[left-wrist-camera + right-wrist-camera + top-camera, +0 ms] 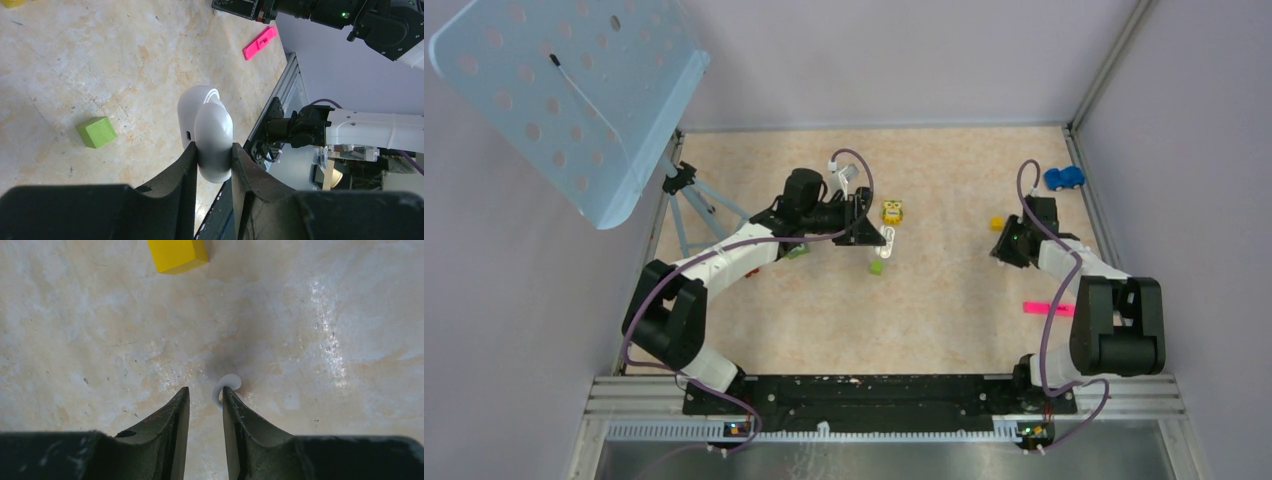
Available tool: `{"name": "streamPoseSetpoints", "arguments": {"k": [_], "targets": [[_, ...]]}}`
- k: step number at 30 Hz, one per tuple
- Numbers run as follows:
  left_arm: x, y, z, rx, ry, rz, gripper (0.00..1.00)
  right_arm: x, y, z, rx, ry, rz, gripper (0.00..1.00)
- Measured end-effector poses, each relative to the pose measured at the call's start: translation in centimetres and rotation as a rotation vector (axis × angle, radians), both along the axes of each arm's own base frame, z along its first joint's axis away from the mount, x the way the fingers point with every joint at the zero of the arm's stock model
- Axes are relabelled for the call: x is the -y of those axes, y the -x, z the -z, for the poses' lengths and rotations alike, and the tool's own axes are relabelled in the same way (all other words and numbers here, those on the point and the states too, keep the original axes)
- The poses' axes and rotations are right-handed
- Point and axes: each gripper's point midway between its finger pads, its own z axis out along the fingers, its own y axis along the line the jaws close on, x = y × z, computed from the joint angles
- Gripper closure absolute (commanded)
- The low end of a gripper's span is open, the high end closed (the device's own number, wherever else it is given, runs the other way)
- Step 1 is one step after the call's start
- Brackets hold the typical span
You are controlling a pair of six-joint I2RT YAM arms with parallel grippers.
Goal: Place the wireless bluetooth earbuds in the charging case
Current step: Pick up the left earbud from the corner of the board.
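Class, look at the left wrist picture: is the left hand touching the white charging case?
Touching. The left wrist view shows the left hand with its fingers pressed against both sides of the charging case, no gap.

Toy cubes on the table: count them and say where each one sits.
2. The green cube lies near the left gripper; the yellow cube lies just beyond the right gripper. Others may be hidden.

Lavender walls [874, 60]; beige marbled tabletop [944, 300]
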Motion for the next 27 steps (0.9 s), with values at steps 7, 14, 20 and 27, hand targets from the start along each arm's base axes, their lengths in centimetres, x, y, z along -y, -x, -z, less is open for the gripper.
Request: {"name": "streamPoseSetpoints", "arguments": {"k": [7, 14, 20, 27], "targets": [[0.0, 0.0, 0.0, 0.000, 0.000, 0.000, 1.00, 0.5, 0.3, 0.1, -0.016, 0.028, 0.004, 0.79], [0.0, 0.0, 0.0, 0.003, -0.001, 0.002, 1.00, 1.4, 0.7, 0.2, -0.038, 0.074, 0.024, 0.90], [0.0, 0.0, 0.0, 0.004, -0.001, 0.002, 1.00, 1.8, 1.2, 0.4, -0.063, 0.096, 0.037, 1.00], [0.0, 0.0, 0.0, 0.006, -0.002, 0.002, 1.00, 1.6, 1.8, -0.8, -0.052, 0.086, 0.030, 1.00]]}}
